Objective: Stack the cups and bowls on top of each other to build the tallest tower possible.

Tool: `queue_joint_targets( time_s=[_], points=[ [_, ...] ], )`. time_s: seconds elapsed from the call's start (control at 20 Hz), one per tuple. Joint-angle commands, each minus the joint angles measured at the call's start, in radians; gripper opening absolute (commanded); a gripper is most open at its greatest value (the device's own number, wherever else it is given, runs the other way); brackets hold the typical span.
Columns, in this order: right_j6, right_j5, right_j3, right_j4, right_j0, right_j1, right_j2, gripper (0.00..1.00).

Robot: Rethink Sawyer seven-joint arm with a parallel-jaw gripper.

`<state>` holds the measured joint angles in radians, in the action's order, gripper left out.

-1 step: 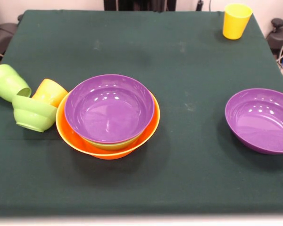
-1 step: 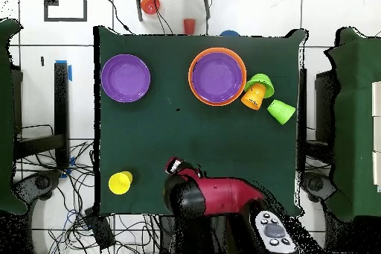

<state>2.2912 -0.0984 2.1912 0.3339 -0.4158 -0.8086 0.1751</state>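
Dark green cloth covers the table (image 1: 132, 42). On it the tower (image 1: 108, 115) already has a purple bowl nested in the wide orange bowl (image 1: 73, 139), which gives a stable base. Beside it lie a small green bowl (image 1: 34, 113), an orange cup (image 1: 51, 92) and a green cup (image 1: 7, 81), all tipped. Another purple bowl (image 1: 262, 120) and an upright yellow cup (image 1: 236, 20) stand well apart. Whether the jaws of the drawn-back gripper (image 2: 173, 166) are open, I cannot tell.
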Motion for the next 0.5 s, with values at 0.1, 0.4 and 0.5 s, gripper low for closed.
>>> queue_joint_targets(
  time_s=[0.1,0.4,0.5],
  points=[
    [0.143,-0.035,-0.083,-0.083,0.155,0.038,-0.012,0.00],
    [0.170,-0.063,-0.147,-0.171,0.285,0.052,-0.066,0.00],
    [0.170,-0.090,-0.169,-0.203,0.322,0.046,-0.091,0.00]
  ],
)
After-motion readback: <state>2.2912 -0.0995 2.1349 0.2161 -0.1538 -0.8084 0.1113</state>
